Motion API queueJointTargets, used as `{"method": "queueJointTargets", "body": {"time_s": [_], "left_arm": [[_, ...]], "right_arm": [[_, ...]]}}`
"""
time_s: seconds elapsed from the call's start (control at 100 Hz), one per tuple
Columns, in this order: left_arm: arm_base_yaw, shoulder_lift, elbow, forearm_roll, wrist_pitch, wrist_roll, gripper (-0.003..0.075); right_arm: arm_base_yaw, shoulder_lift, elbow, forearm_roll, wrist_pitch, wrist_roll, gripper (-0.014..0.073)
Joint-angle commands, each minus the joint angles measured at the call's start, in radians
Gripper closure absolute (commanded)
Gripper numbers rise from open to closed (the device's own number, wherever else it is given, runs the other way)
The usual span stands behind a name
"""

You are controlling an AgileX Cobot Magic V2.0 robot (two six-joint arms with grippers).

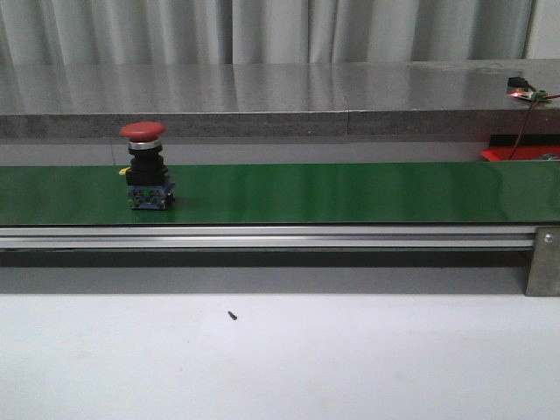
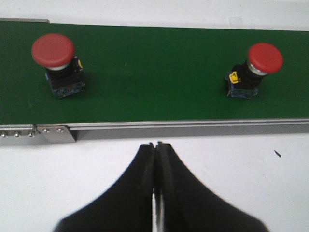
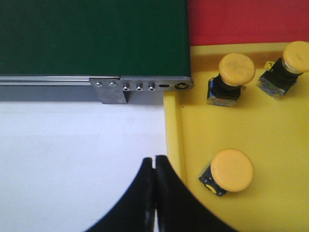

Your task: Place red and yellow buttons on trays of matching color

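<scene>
1. Two red buttons, one [image 2: 53, 50] and the other [image 2: 264, 58], are standing upright, well apart, on the green belt [image 2: 154, 77].
2. Three yellow buttons [image 3: 236, 69] [image 3: 232, 169] [image 3: 297, 57] are lying inside the yellow tray [image 3: 270, 130].
3. The red tray [image 3: 246, 21] is sitting just beside the yellow tray.

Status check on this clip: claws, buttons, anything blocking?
Left claw shut, empty, short of the belt. Right claw shut, empty, beside yellow tray. Two red buttons upright on belt; three yellow buttons in tray. Nothing blocking.
</scene>
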State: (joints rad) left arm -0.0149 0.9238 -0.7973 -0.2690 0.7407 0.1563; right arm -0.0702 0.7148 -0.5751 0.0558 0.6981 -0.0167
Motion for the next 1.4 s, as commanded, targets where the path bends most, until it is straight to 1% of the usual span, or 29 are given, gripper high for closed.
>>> {"method": "queueJointTargets", "body": {"time_s": [0.0, 0.29, 0.46, 0.96, 1.08, 1.39], "left_arm": [[-0.009, -0.060, 0.027, -0.026, -0.070, -0.003, 0.0740], [-0.009, -0.247, 0.186, -0.026, -0.099, -0.003, 0.0740], [-0.009, -0.303, 0.218, -0.026, -0.104, -0.003, 0.0740], [-0.009, -0.310, 0.218, -0.026, -0.104, -0.003, 0.0740], [-0.009, -0.310, 0.218, -0.026, -0.104, -0.003, 0.0740], [-0.009, -0.310, 0.218, -0.026, -0.104, -0.003, 0.0740]], "right_arm": [[0.002, -0.004, -0.024, -0.005, -0.058, -0.008, 0.0662], [0.002, -0.004, -0.024, -0.005, -0.058, -0.008, 0.0662], [0.002, -0.004, -0.024, -0.005, -0.058, -0.008, 0.0662], [0.002, -0.004, -0.024, -0.005, -0.059, -0.008, 0.0662], [0.032, -0.009, -0.024, -0.007, -0.059, -0.008, 0.0662], [0.033, -0.009, -0.024, -0.007, -0.059, -0.008, 0.0662]]}}
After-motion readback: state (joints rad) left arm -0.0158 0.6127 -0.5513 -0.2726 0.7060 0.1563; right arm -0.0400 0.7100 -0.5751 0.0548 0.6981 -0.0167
